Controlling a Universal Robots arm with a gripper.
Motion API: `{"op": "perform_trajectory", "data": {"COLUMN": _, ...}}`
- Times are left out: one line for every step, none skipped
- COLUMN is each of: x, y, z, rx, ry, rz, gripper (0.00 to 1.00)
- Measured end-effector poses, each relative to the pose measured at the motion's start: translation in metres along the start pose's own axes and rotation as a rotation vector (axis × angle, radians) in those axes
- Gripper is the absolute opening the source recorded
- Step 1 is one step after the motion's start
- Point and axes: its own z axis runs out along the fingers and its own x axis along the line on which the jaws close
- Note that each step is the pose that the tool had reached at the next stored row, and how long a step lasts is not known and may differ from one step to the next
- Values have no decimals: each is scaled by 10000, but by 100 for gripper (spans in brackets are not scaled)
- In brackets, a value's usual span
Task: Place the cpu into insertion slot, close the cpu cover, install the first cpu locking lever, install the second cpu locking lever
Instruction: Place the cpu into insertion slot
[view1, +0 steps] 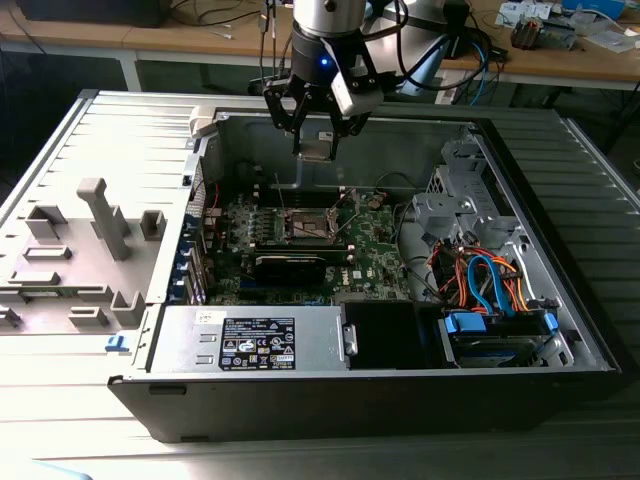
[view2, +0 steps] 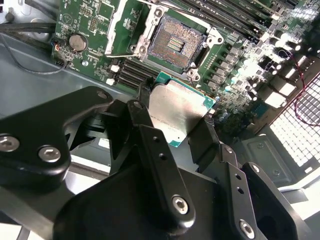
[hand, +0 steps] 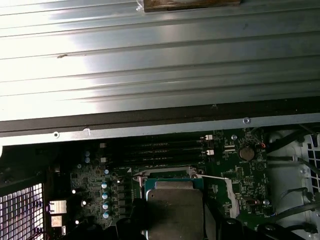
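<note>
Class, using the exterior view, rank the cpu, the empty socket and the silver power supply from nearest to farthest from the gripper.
1. cpu: held in the gripper.
2. socket: on the motherboard, beneath it.
3. power supply: farthest, toward the exterior view's left.

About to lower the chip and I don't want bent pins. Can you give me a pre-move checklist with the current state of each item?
1. Small flat square silver-topped cpu gripped between the black fingers: ok.
2. Square insertion slot on the green motherboard with nothing lying in it: ok.
3. Thin silvery metal cpu cover swung up off the slot: ok.
4. Cpu apart from the slot, hanging above the open case in the exterior view: ok.
5. Cpu centred over the slot: cannot tell.
6. Cpu corner orientation matched to the slot: cannot tell.
</note>
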Motion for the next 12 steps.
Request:
{"op": "perform_trajectory", "data": {"x": 0, "y": 0, "z": 0, "rx": 0, "ry": -1, "rz": 32, "gripper": 55}}
{"op": "perform_trajectory", "data": {"x": 0, "y": 0, "z": 1, "rx": -2, "ry": -2, "rz": 47, "gripper": 55}}
{"op": "perform_trajectory", "data": {"x": 0, "y": 0, "z": 1, "rx": -2, "ry": -4, "rz": 62, "gripper": 55}}
{"op": "perform_trajectory", "data": {"x": 0, "y": 0, "z": 2, "rx": -2, "ry": -5, "rz": 79, "gripper": 55}}
{"op": "perform_trajectory", "data": {"x": 0, "y": 0, "z": 2, "rx": -3, "ry": -6, "rz": 98, "gripper": 55}}
{"op": "perform_trajectory", "data": {"x": 0, "y": 0, "z": 3, "rx": -3, "ry": -7, "rz": 125, "gripper": 55}}
{"op": "perform_trajectory", "data": {"x": 0, "y": 0, "z": 3, "rx": -3, "ry": -8, "rz": 144, "gripper": 55}}
{"op": "perform_trajectory", "data": {"x": 0, "y": 0, "z": 3, "rx": -4, "ry": -10, "rz": 170, "gripper": 55}}
{"op": "perform_trajectory", "data": {"x": 0, "y": 0, "z": 4, "rx": -4, "ry": -10, "rz": 185, "gripper": 55}}
{"op": "perform_trajectory", "data": {"x": 0, "y": 0, "z": 4, "rx": -5, "ry": -12, "rz": 210, "gripper": 55}}
{"op": "perform_trajectory", "data": {"x": 0, "y": 0, "z": 5, "rx": -5, "ry": -13, "rz": 226, "gripper": 55}}
{"op": "perform_trajectory", "data": {"x": 0, "y": 0, "z": 5, "rx": -5, "ry": -14, "rz": 247, "gripper": 55}}
